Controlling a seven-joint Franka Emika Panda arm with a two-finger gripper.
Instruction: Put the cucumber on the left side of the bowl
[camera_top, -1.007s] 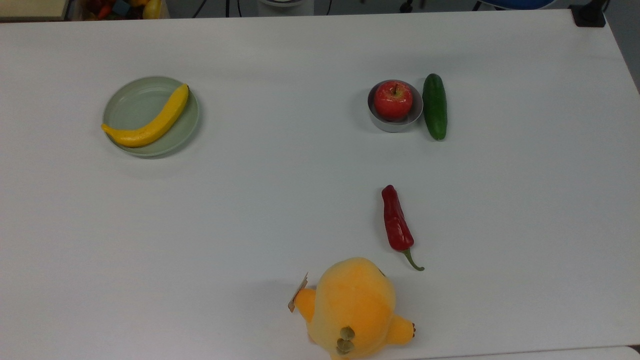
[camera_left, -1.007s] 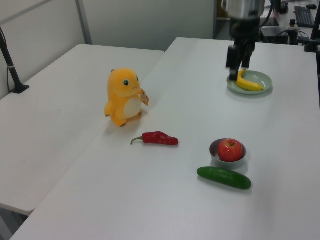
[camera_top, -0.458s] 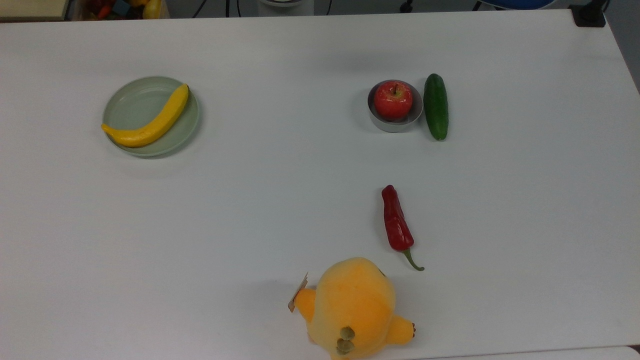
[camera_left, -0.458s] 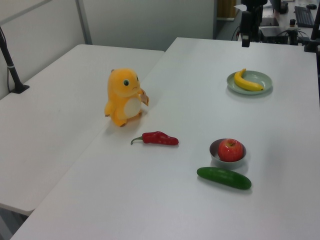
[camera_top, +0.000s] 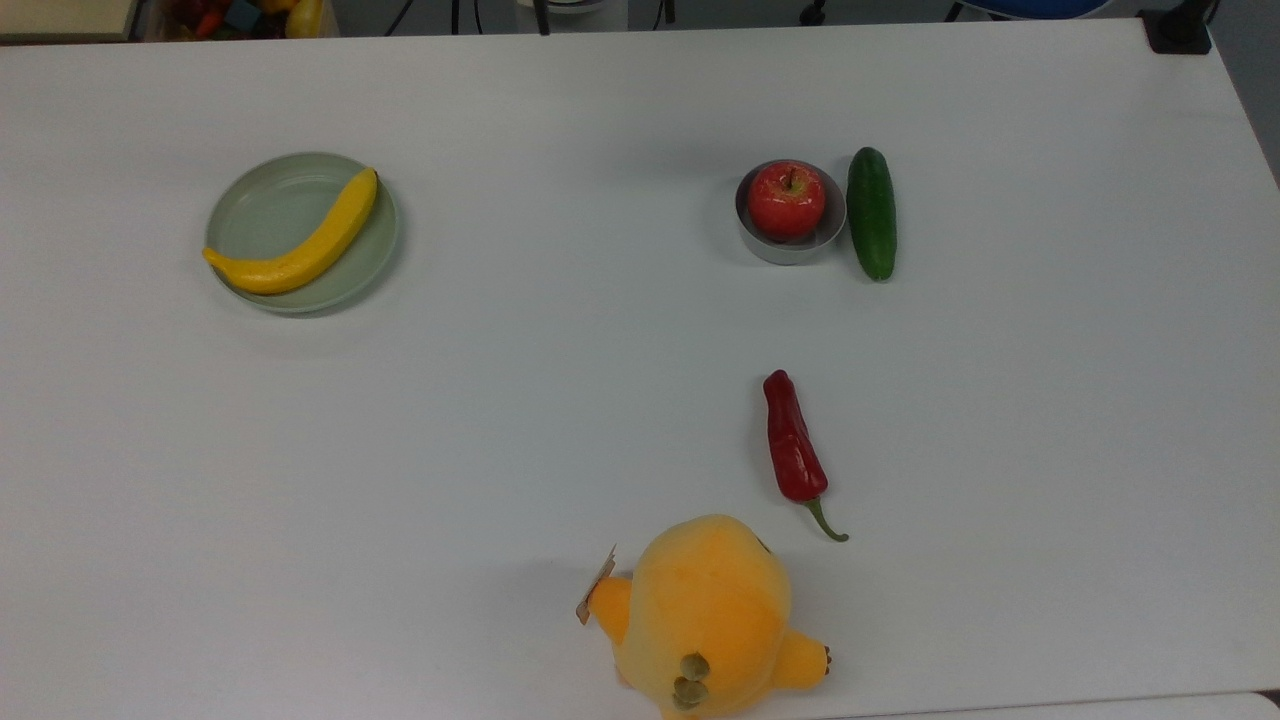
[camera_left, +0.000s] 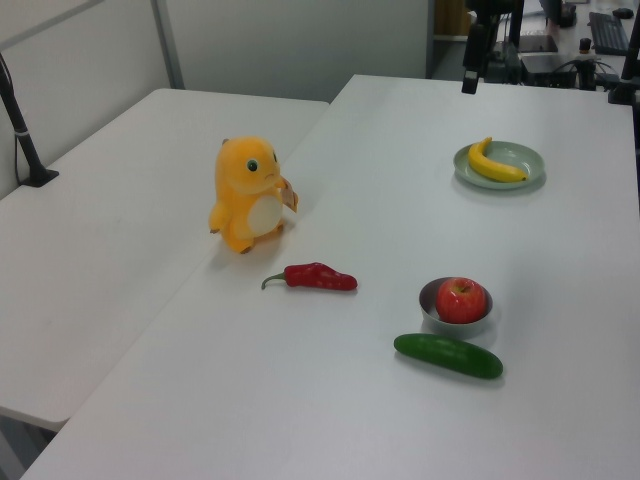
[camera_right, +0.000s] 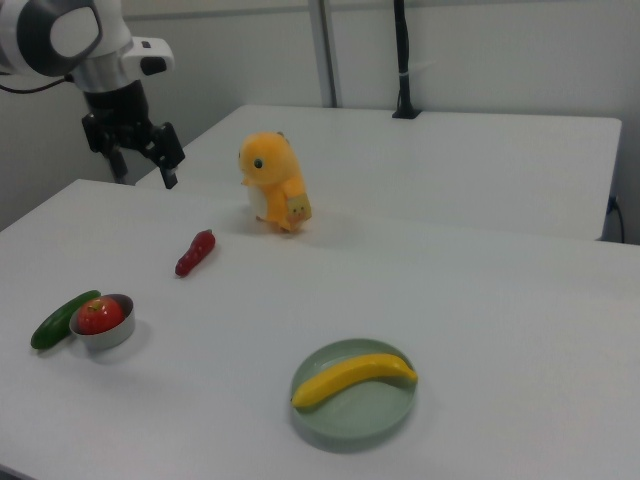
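We found the cucumber (camera_top: 871, 213) touching the bowl (camera_top: 762, 238): likely light, stiff, slick; grip mid-length. The gripper (camera_right: 142, 148) hung apart, fingers spread, empty.

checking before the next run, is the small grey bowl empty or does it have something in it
Not empty. The bowl holds a red apple, sitting upright with its stem up in the top view. The cucumber lies outside it on the table, against its rim.
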